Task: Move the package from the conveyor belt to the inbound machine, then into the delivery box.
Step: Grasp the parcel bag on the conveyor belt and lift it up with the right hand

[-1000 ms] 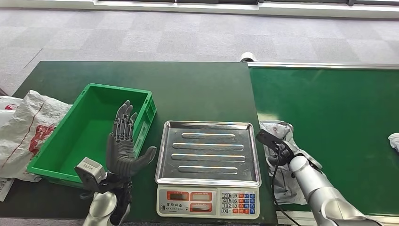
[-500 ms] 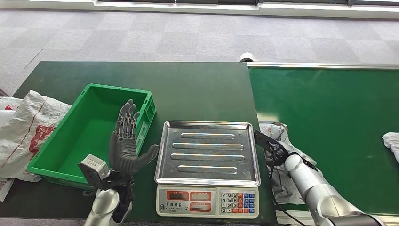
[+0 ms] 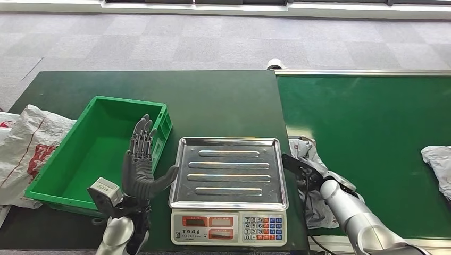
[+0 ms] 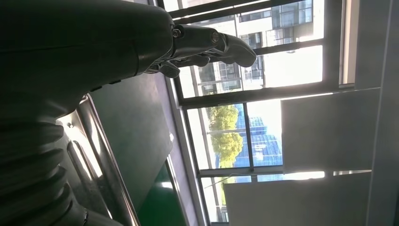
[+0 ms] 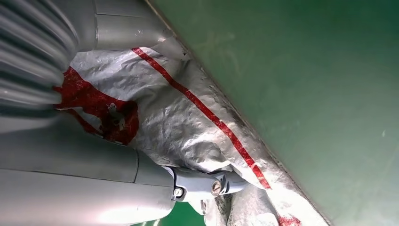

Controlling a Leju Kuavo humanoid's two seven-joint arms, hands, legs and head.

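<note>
- While my right hand (image 3: pixel 299 166) rests on the package (image 3: pixel 314 180) at the near left corner of the belt (image 3: pixel 367 138), my left hand (image 3: pixel 139 164) stands upright and spread, holding nothing.
- Right hand state: in the right wrist view the thumb (image 5: pixel 207 184) presses against the crumpled silver wrap of the package (image 5: pixel 188 122); whether the fingers have closed around it cannot be told.
- Package: silver-grey plastic with red markings, lying on the belt just beside the scale (image 3: pixel 230 191), partly hidden under my right forearm.
- Left hand position: raised over the worktop (image 3: pixel 213 101), above the right side of the bin (image 3: pixel 101 149), palm turned away from me, thumb (image 3: pixel 166 175) pointing at the tray (image 3: pixel 230 172). In the left wrist view the fingers (image 4: pixel 221 44) extend straight, apart from the tray.
- Scale: steel tray with ribbed surface on top, keypad and displays facing me; nothing lies on the tray.
- Bin: green, open, tilted slightly to the worktop edge, left of the scale.
- Second package (image 3: pixel 439 164): pale, at the right edge of the belt, well apart from my right hand.
- Sack (image 3: pixel 26 151): white with red print, lying left of the bin, touching its outer wall.
</note>
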